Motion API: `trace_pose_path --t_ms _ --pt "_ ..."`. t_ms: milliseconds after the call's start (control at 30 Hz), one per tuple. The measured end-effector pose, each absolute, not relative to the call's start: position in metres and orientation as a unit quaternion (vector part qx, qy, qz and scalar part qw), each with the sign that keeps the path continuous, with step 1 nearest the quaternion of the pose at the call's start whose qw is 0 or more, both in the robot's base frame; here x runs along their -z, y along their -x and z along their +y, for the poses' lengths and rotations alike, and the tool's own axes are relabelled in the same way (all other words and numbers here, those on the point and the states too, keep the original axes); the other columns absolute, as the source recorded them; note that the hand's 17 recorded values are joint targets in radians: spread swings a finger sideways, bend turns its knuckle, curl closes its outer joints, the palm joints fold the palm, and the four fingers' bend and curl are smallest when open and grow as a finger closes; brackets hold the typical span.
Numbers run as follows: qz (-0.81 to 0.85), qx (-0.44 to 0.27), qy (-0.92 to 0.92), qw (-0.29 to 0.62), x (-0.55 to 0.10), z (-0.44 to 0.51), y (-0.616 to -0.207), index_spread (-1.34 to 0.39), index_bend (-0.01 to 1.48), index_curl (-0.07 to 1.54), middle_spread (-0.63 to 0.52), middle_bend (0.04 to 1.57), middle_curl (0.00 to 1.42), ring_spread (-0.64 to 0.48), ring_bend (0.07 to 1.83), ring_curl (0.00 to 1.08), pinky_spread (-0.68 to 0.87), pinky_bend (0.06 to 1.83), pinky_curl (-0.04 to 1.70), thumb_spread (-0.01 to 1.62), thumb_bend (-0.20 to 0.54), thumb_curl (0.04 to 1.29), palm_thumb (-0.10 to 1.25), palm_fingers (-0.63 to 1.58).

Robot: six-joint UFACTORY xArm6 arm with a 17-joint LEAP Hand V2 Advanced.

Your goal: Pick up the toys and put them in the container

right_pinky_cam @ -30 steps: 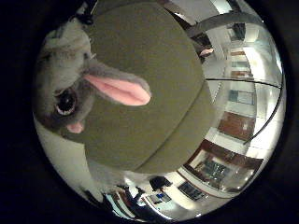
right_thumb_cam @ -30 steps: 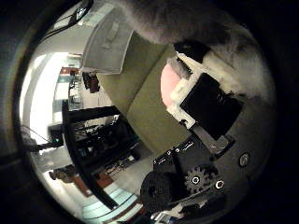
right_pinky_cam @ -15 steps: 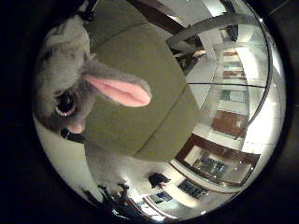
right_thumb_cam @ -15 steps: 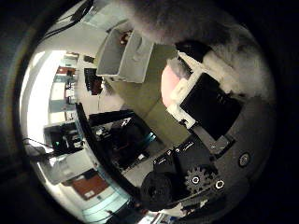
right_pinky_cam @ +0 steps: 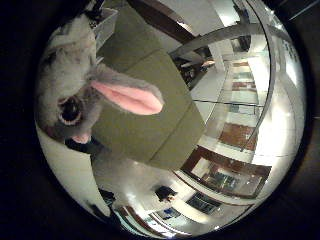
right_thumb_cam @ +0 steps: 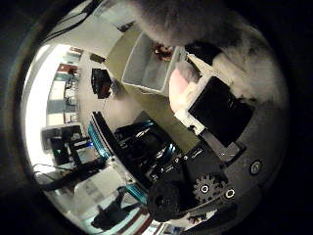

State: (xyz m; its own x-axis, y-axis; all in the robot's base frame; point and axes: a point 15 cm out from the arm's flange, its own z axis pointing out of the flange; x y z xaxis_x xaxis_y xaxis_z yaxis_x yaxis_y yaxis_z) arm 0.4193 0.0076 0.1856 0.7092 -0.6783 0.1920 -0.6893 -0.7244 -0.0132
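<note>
A large indoor hall, like an office or lab building: glossy floor (right_pinky_cam: 125,175), glass-fronted rooms (right_pinky_cam: 220,175), and equipment racks (right_thumb_cam: 142,147).

so the thing carrying everything here is an olive green table top (right_pinky_cam: 150,125), and it's taking up a big chunk of the little finger side view, with its edge and one corner showing against the shiny pale floor (right_pinky_cam: 125,180) below. Sitting directly on it is a pale grey open container (right_thumb_cam: 146,66), a plain rectangular bin, and it's resting near one edge of the green surface. Something small and brownish is lying inside the bin, too hidden to tell what. The rest of the green top that's showing is looking bare
</note>
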Motion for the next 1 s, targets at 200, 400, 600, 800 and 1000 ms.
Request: trace_pose_path --t_ms 200,400,600,800,1000 --pt "-0.347 -0.081 -0.934 0.013 -0.196 0.066 -0.401 -0.17 1.24 0.71 -0.11 1.38 0.71 -0.25 1.29 0.87 -0.18 1.42 0.78 0.98 -0.015 0.70 1.05 1.14" --pt "-0.323 -0.065 -0.944 0.003 -0.195 0.125 -0.382 -0.18 1.24 0.71 -0.11 1.38 0.71 -0.25 1.29 0.87 -0.18 1.41 0.79 0.97 -0.015 0.70 1.05 1.14" --pt "-0.299 -0.058 -0.952 0.001 -0.185 0.179 -0.362 -0.17 1.24 0.71 -0.11 1.38 0.71 -0.25 1.29 0.88 -0.18 1.41 0.80 0.97 -0.015 0.70 1.05 1.14" --pt "-0.284 -0.056 -0.957 -0.029 -0.177 0.224 -0.359 -0.17 1.24 0.71 -0.11 1.38 0.71 -0.25 1.29 0.88 -0.19 1.40 0.81 0.96 -0.015 0.71 1.06 1.14" --pt "-0.275 -0.060 -0.958 -0.053 -0.174 0.257 -0.374 -0.17 1.24 0.71 -0.11 1.38 0.71 -0.25 1.29 0.88 -0.19 1.40 0.82 0.95 -0.015 0.71 1.06 1.14"
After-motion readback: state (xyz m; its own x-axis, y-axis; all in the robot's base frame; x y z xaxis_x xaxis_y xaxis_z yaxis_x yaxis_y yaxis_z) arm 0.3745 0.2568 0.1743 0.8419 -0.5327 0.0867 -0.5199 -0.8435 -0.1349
